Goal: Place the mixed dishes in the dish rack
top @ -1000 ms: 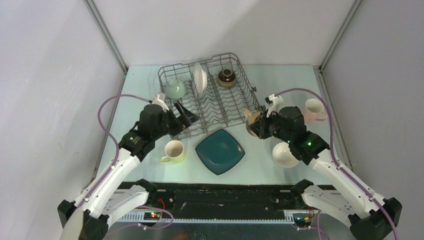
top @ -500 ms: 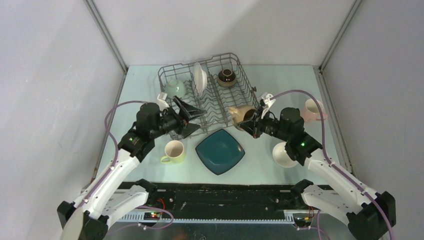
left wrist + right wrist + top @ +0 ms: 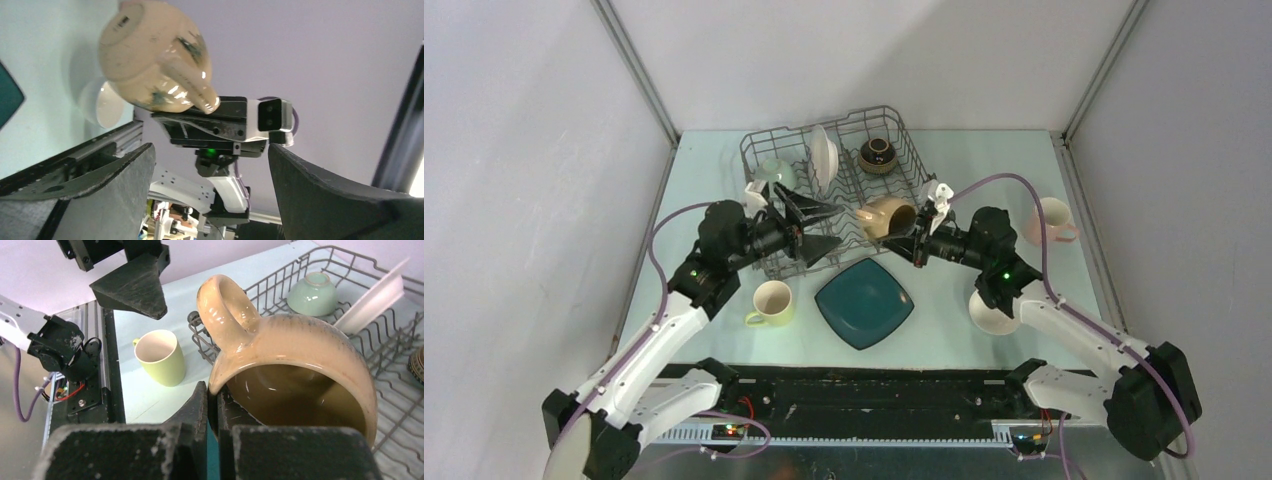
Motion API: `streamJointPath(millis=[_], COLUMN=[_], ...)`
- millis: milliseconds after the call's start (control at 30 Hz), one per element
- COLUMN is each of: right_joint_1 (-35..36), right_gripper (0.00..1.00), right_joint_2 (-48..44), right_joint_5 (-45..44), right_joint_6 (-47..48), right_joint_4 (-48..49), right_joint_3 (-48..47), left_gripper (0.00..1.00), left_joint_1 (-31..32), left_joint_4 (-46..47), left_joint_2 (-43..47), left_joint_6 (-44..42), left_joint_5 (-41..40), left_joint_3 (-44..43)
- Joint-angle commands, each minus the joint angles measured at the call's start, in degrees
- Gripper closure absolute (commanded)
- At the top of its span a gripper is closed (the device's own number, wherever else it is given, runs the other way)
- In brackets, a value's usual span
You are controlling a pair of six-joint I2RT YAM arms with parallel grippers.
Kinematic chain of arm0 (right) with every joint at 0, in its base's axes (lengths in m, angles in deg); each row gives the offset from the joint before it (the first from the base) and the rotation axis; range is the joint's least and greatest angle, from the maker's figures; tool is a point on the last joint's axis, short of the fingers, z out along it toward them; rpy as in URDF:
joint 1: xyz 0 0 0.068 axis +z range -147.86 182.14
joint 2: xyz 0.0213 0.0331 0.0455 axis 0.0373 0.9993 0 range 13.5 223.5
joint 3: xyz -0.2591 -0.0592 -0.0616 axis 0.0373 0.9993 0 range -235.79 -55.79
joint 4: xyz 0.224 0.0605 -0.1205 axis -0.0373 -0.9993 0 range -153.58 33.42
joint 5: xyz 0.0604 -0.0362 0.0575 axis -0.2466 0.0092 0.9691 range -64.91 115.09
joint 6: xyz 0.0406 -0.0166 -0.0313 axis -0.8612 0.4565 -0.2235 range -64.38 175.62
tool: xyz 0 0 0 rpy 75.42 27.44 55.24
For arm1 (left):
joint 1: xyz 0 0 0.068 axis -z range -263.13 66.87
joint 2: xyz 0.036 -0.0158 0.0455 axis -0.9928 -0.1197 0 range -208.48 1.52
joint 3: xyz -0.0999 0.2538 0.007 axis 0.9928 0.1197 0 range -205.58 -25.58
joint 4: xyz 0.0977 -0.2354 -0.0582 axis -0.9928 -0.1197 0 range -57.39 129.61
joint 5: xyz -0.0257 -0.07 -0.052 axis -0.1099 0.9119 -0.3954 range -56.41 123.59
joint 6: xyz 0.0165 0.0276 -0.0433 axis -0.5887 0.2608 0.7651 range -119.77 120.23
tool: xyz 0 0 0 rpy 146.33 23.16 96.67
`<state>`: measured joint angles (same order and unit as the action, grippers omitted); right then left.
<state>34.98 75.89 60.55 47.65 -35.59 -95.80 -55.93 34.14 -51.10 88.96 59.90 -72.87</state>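
My right gripper (image 3: 909, 238) is shut on the rim of a tan mug (image 3: 886, 217), held on its side above the front of the grey wire dish rack (image 3: 914, 170). In the right wrist view one finger is inside the tan mug (image 3: 295, 370) and one outside, with the handle up. My left gripper (image 3: 834, 227) stands open, facing the mug from the left, apart from it. The left wrist view shows the tan mug (image 3: 155, 62) above and beyond the open fingers. In the rack are a pale green bowl (image 3: 774, 175), a white plate (image 3: 823, 158) and a brown bowl (image 3: 877, 154).
On the table in front of the rack lie a yellow mug (image 3: 772, 302), a dark teal square plate (image 3: 864, 302) and a white bowl (image 3: 994, 312). A pink mug (image 3: 1051, 222) stands right of the rack. Enclosure walls rise on both sides.
The right gripper has carried the tan mug left, from beside the rack's right edge to over its front. The left gripper has swung right toward the mug, still open.
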Motion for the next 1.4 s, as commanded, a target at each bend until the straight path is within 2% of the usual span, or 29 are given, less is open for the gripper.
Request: streamJointPath(millis=[0, 167, 467, 600, 733, 833, 1000, 1033, 1067, 1100, 1133, 1167, 1233, 1267, 1367], right_joint_1=[0.64, 1.64, 0.1, -0.94, -0.81, -0.28, 0.9, 1.28, 1.45, 1.64, 1.75, 1.77, 1.81, 1.75, 1.43], right_gripper=[1.0, 1.0, 1.0, 1.0, 1.0, 1.0, 1.0, 1.0, 1.0, 1.0, 0.97, 0.95, 0.84, 0.73, 0.58], right_joint_2=[0.96, 2.65, 6.81, 9.71, 12.09, 13.39, 14.07, 13.92, 13.82, 13.64, 13.46, 13.28, 12.65, 12.22, 11.2], right_joint_5=[6.86, 11.12, 20.41, 25.21, 29.24, 29.7, 28.99, 28.8, 28.5, 28.34, 27.86, 27.71, 25.95, 25.3, 21.81], right_joint_6=[6.92, 12.05, 17.49, 20.93, 25.17, 25.64, 30.53, 31.55, 33.11, 33.63, 34.18, 34.67, 35.31, 35.39, 35.1], right_joint_4=[17.39, 21.05, 30.87, 35.07, 32.64, 32.65, 27.1, 25.86, 23.77, 22.96, 21.66, 20.26, 17.97, 17.21, 14.02], right_joint_3=[-1.56, -1.56, -1.56, -2.48, -4.95, -6.26, -7.9, -8.12, -8.28, -8.3, -8.32, -8.33, -8.33, -8.33, -8.33], left_gripper=[0.13, 0.14, 0.22, 0.35, 0.42, 0.58, 0.67, 0.71, 0.84, 0.92, 0.98, 0.99, 1.0, 1.0, 1.0], left_joint_1=[1.51, 1.88, 2.7, 3.21, 3.73, 3.9, 4.12, 4.15, 4.17, 4.17, 4.13, 3.99, 3.78, 3.76, 3.62], left_joint_4=[7.95, 10.72, 8.46, 6.08, 5.83, 4.16, 1.41, 0.11, -1.18, -1.63, -2.3, -2.54, -4.27, -5.9, -11.11], left_joint_2=[-1.39, -2.66, -4.78, -5.9, -6.64, -6.71, -6.77, -6.72, -6.76, -6.83, -6.85, -6.73, -6.23, -5.62, -4.01], left_joint_6=[6.34, 8.31, 7.59, 5.97, 5.38, 4.98, 2.41, 1.03, 0.27, -0.89, -1.35, -2.59, -5.15, -6.34, -12.12], left_joint_5=[2.55, 3.56, 6.8, 7.48, 7.52, 7.18, 5.88, 5.48, 4.76, 4.52, 4.19, 3.97, 2.31, 0.16, -5.73], left_joint_3=[-1.12, -1.16, -2.05, -3.47, -4.09, -4.13, -4.33, -4.51, -4.67, -4.84, -4.88, -4.95, -5.67, -6.4, -8.81])
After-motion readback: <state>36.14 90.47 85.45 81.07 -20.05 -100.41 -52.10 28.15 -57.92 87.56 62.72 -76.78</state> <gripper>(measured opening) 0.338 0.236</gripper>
